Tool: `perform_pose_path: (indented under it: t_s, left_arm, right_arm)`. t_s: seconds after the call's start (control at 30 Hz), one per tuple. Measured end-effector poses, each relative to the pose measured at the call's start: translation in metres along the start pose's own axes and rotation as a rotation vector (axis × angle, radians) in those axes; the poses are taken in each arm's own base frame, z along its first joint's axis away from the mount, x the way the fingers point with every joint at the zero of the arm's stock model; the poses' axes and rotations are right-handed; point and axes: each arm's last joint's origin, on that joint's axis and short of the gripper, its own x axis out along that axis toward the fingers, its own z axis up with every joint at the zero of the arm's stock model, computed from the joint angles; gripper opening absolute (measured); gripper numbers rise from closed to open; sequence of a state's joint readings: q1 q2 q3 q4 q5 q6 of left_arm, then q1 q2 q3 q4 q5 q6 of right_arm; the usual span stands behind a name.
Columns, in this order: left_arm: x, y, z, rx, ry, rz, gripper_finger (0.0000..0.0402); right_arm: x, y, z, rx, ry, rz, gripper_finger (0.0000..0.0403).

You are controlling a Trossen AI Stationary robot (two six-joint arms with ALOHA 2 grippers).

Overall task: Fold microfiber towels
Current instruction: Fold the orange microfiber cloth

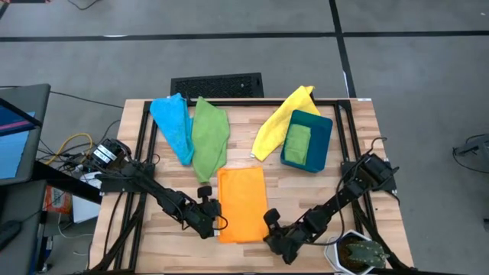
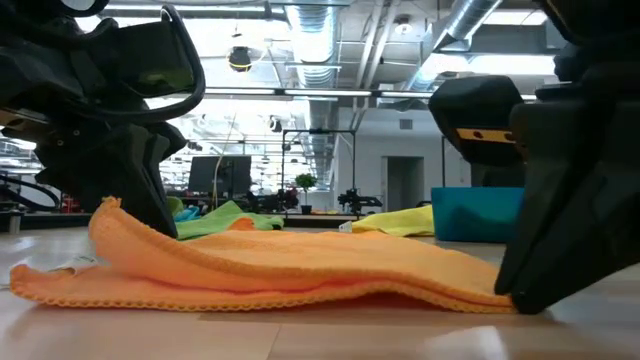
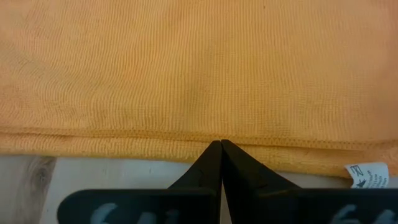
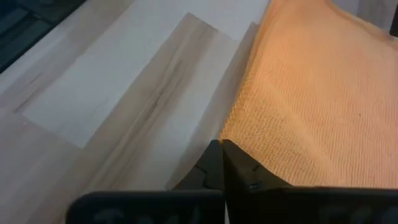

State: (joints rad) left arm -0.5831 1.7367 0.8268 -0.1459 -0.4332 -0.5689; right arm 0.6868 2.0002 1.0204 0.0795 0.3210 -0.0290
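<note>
Towel-wise, your orange towel [image 1: 242, 203] lies flat at the near middle of the table [image 1: 359, 137]. Left gripper [image 1: 216, 216] is poised, shut and empty, over its left edge and right gripper [image 1: 272, 221] is poised, shut and empty, at its near right corner, probably so you can lift both sides for a fold. White care tag [image 3: 367, 175] shows by the hem, but I can't read it.

An orange towel [image 1: 242, 204] is laid flat near the counter's front edge, folded it seems, a white label [image 3: 367, 175] at its hem. A light blue towel [image 1: 174, 124] and a green towel [image 1: 209, 137] are crumpled toward the back-left corner. A yellow towel [image 1: 281, 118] is draped by the back edge.
</note>
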Motion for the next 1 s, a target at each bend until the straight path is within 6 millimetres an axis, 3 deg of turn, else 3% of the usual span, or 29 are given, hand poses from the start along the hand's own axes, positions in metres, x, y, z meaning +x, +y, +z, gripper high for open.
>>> perform_pose_path:
  t_s: [0.1,0.27,0.43,0.8,1.0]
  left_arm:
    - [-0.002,0.000,0.001,-0.012,-0.001,-0.006,0.0000]
    - [-0.023,0.000,0.011,-0.029,-0.030,-0.055,0.0000]
    - [-0.035,-0.007,0.016,-0.038,-0.147,-0.071,0.0000]
    - [0.013,-0.021,0.000,0.014,-0.103,-0.173,0.0000]
    - [0.026,-0.024,-0.008,-0.009,-0.076,-0.155,0.0000]
  right_arm:
    - [0.001,-0.001,0.004,0.007,-0.006,-0.004,0.0014]
    - [0.002,-0.005,0.004,0.066,-0.003,-0.011,0.0036]
    - [0.002,-0.006,0.004,0.116,0.000,-0.009,0.0025]
    - [0.000,-0.001,0.005,0.159,0.002,0.000,0.0031]
    - [-0.001,0.000,0.006,0.209,0.003,0.004,0.0012]
